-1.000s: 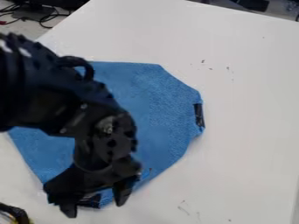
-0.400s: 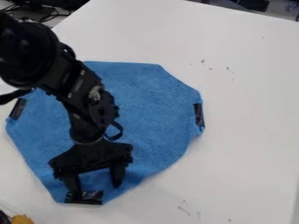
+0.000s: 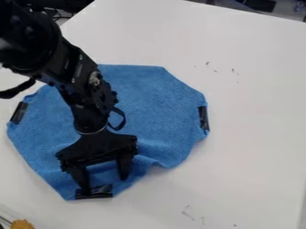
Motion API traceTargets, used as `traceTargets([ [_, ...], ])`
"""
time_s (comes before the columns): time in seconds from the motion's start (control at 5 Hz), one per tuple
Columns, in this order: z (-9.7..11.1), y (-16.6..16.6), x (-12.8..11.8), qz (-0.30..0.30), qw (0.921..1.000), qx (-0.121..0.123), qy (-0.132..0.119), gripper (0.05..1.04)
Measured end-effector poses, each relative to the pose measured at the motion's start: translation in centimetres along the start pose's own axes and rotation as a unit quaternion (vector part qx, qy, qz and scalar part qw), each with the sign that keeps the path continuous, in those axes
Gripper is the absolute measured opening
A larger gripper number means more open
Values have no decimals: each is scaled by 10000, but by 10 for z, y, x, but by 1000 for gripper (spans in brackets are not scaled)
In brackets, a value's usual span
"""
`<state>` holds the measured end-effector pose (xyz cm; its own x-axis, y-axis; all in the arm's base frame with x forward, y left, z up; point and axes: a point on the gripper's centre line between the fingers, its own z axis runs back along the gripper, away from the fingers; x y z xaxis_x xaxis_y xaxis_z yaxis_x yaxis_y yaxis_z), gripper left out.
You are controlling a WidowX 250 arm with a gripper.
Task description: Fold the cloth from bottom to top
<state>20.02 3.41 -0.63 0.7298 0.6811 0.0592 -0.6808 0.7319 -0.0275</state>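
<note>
Down and to the left of the black two-finger pincer point(image 3: 103, 184) there is a small, lumpy, orange-yellow thing point(image 3: 23, 224). It sits at the very edge of the view. Up and to the left of the pincer, a short strip of shiny black tape point(image 3: 19, 112) is on the left edge of the big blue cloth point(image 3: 152, 103). The cloth has lots of corners and lies on the white table point(image 3: 251, 134), mostly spread out. It is under the pincer and also goes out to its left, its right and above it.

The black robot arm point(image 3: 70, 74) comes down from the upper left to the pincer. The pincer's two fingers are wide apart and point down at the low part of the cloth, with blue showing between them. The left one's tip is right at a second black tape strip point(image 3: 94, 192) on the cloth's bottom corner. A thin black loop point(image 3: 123, 117) hangs above the pincer.

Just to the right of the pincer, the cloth has soft bumps and a wavy edge. Farther right and higher up, a third black tape strip point(image 3: 204, 118) is on the cloth's right edge.
</note>
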Motion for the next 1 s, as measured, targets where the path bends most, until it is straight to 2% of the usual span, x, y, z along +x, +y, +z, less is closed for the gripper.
traceTargets([
  [0.4,0,-7,8,-76,9999,-102,-52,595],
  [0.6,1,-9,8,-117,9999,-41,55,378],
  [0.8,2,-12,0,-88,9998,37,188,197],
  [1.0,9,-9,-27,171,9978,327,560,77],
])
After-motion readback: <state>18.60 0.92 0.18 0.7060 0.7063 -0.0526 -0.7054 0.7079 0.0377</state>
